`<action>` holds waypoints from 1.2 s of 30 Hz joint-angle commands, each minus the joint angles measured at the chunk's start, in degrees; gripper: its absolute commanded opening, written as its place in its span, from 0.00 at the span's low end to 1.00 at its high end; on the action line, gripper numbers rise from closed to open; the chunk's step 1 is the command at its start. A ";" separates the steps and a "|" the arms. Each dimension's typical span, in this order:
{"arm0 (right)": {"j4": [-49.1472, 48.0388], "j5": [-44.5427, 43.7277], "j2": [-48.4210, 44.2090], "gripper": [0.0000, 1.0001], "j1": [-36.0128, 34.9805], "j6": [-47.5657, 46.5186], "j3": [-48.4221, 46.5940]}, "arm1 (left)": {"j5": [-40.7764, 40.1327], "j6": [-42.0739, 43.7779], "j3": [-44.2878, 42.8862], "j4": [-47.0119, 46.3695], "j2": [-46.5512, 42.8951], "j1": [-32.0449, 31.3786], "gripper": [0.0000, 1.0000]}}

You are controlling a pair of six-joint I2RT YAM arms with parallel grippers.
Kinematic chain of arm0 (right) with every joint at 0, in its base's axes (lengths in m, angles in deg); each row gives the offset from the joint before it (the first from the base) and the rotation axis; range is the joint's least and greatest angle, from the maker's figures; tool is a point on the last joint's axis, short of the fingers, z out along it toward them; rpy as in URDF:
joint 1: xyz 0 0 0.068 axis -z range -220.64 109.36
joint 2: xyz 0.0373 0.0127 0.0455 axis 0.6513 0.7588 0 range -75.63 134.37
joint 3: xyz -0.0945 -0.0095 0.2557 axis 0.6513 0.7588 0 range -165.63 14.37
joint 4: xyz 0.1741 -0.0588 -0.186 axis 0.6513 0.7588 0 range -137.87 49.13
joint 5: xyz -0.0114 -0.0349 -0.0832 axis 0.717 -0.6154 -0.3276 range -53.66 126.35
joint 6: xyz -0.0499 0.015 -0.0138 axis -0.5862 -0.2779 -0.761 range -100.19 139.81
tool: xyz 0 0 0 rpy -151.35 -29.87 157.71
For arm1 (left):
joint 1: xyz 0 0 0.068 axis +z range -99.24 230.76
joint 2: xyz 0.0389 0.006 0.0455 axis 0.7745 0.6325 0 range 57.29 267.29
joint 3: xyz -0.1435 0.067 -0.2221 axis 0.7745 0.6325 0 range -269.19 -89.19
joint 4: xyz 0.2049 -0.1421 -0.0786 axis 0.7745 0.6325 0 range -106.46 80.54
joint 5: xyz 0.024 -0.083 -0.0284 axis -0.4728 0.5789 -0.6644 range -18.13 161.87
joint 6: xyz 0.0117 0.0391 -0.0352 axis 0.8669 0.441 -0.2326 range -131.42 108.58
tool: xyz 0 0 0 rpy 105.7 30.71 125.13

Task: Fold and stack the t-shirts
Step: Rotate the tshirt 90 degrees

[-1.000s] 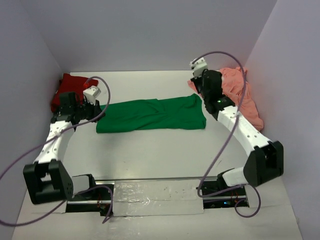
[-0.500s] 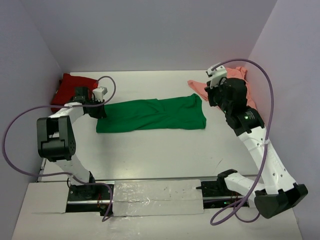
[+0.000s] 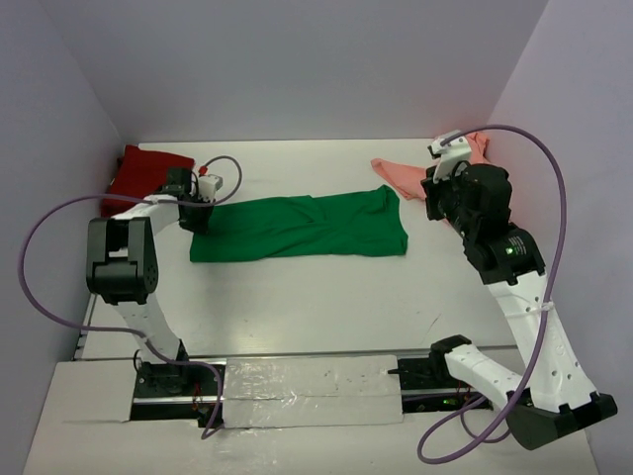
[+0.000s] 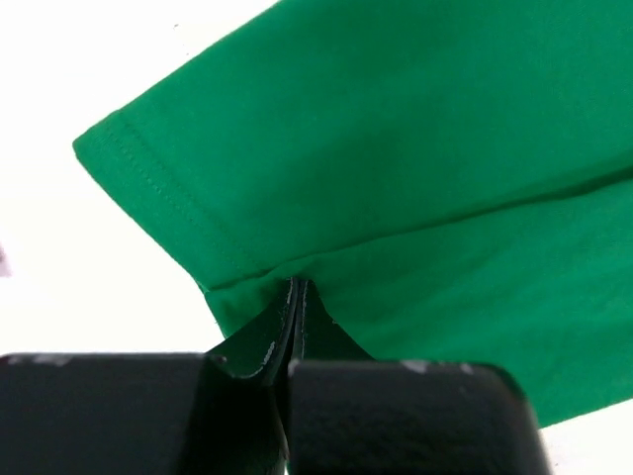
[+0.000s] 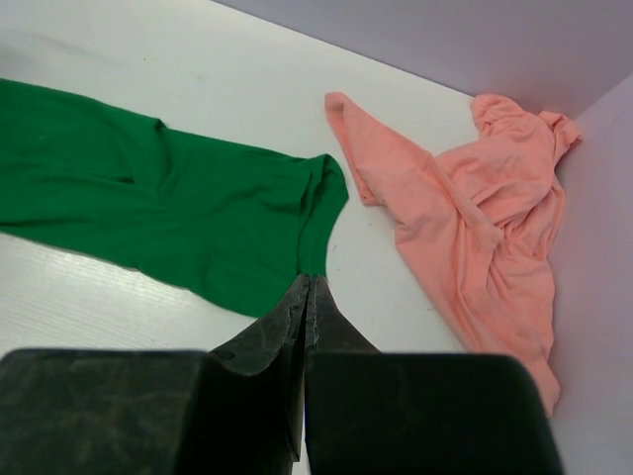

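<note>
Nearest the arm bases, the white table (image 3: 297, 307) lies bare in front of the cloth. Beyond that, across the middle, the bright green t-shirt (image 3: 297, 228) lies flat as a long band running left to right, with some soft creases near its centre.

The left gripper (image 4: 297, 297) is at the band's left end. Its jaws are pressed together over a crease in the green t-shirt just beside the stitched hem, but it is not pinching the fabric.

The right gripper (image 5: 309, 287) is off the band's right end, over bare table between the green t-shirt and the salmon-pink t-shirt (image 5: 475, 218). Its jaws are closed on nothing, and I cannot tell whether the tips touch the table.

Farther back, the salmon-pink t-shirt sits rumpled against the right wall, with one flap reaching toward the green one but apart from it. The dark red t-shirt (image 3: 143, 166) is bunched in the far left corner, just behind the left arm's wrist.
</note>
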 commanded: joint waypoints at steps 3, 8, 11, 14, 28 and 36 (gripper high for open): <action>2.68 0.41 -2.36 0.00 0.54 1.62 -6.03 | -7.08 5.37 -4.10 13.32 5.05 -3.57 0.00; 4.09 -0.11 -2.63 0.00 0.72 1.10 -8.49 | -7.26 14.85 -0.95 22.12 4.10 -10.77 0.00; 4.53 -1.26 -2.10 0.00 0.89 1.10 -9.90 | -4.54 19.34 0.47 29.24 2.51 -17.09 0.00; 4.88 -1.78 -1.31 0.00 1.07 1.27 -11.40 | -0.94 20.66 -1.11 36.19 1.72 -24.12 0.00; 10.59 2.42 10.11 0.00 5.72 6.98 -20.10 | 21.65 22.25 -31.33 57.12 10.32 -63.41 0.00; 6.39 7.17 14.95 0.00 5.73 5.32 -9.41 | 23.35 14.10 -49.19 53.10 16.14 -67.47 0.00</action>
